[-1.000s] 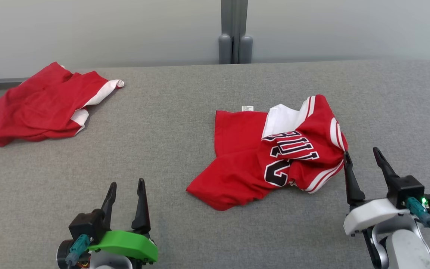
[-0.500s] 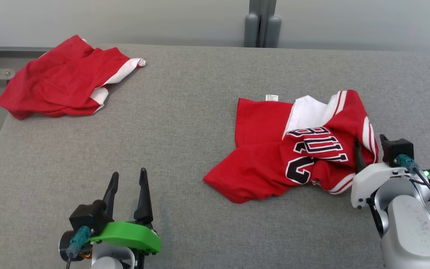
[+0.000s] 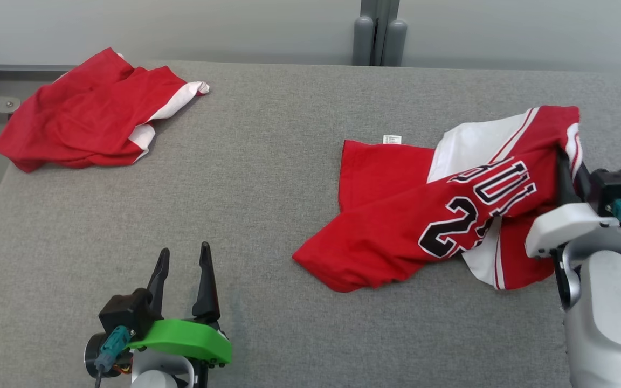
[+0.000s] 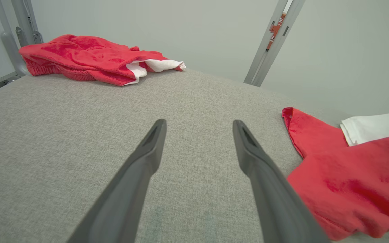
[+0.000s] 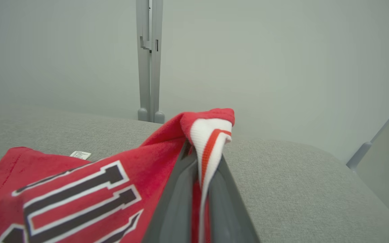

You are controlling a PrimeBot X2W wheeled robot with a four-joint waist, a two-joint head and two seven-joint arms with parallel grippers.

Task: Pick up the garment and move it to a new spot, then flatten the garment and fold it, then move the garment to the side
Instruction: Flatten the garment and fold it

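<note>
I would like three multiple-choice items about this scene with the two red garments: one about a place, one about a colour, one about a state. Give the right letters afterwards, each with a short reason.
1. Where on the grey table does the plain red garment lie?
A. at the near right corner
B. at the far left corner
C. in the middle

2. What colour are the letters on the jersey?
A. blue
B. yellow
C. black with a white outline

3. In what state is the right gripper?
A. shut on the jersey's edge
B. open above the table
C. shut on nothing

Answers:
1 B: in the head view it lies at the table's far left corner.
2 C: the letters and the number are black, edged in white.
3 A: in the right wrist view its fingers pinch the striped trim between them.
</note>
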